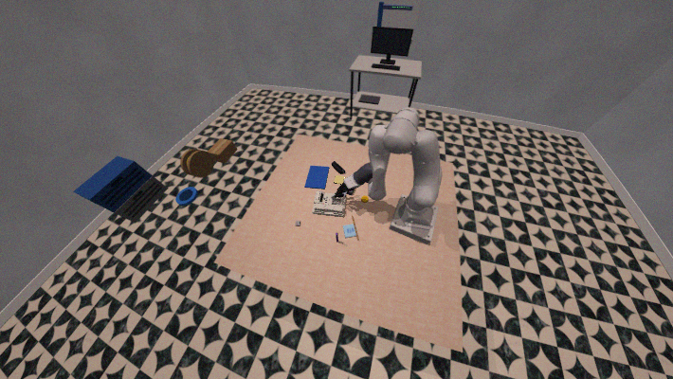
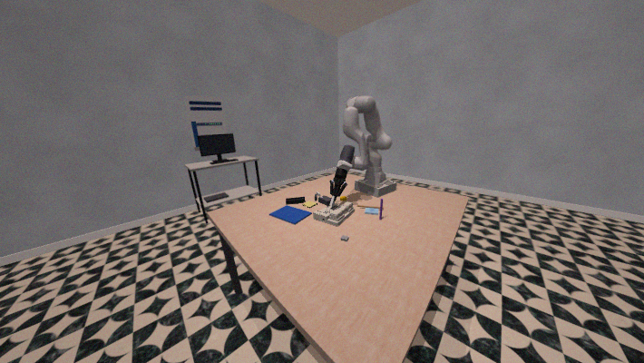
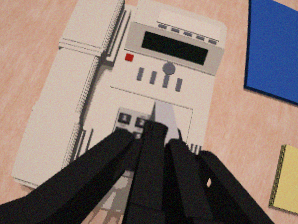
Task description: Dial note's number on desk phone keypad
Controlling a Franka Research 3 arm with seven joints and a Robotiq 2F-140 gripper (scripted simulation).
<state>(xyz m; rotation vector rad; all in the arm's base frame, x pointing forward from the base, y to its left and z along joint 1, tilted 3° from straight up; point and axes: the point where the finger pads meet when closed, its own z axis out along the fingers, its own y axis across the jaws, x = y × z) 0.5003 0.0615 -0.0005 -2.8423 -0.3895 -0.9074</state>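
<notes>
The off-white desk phone [image 1: 329, 211] [image 2: 323, 217] [image 3: 202, 100] lies on the table, its handset [image 3: 75, 75] in the cradle along the left side in the wrist view. The dark display [image 3: 174, 48] shows no readable digits. My gripper [image 1: 336, 194] [image 2: 332, 204] [image 3: 159, 115] is shut and empty, its grey tips pointing down over the upper right of the keypad [image 3: 124, 119]. The fingers hide most keys; whether the tips touch a key I cannot tell. A light blue note [image 1: 350, 231] [image 2: 372, 211] bears marks too small to read.
A blue folder [image 1: 318, 177] [image 2: 290, 214] [image 3: 275, 55], yellow pad [image 1: 338, 180] [image 2: 310, 204] [image 3: 287, 180] and black object [image 1: 337, 167] [image 2: 295, 200] lie beyond the phone. A purple marker [image 1: 336, 237] [image 2: 381, 209] stands near the note. A small orange object [image 1: 364, 199] [image 2: 343, 198] lies nearer the arm base.
</notes>
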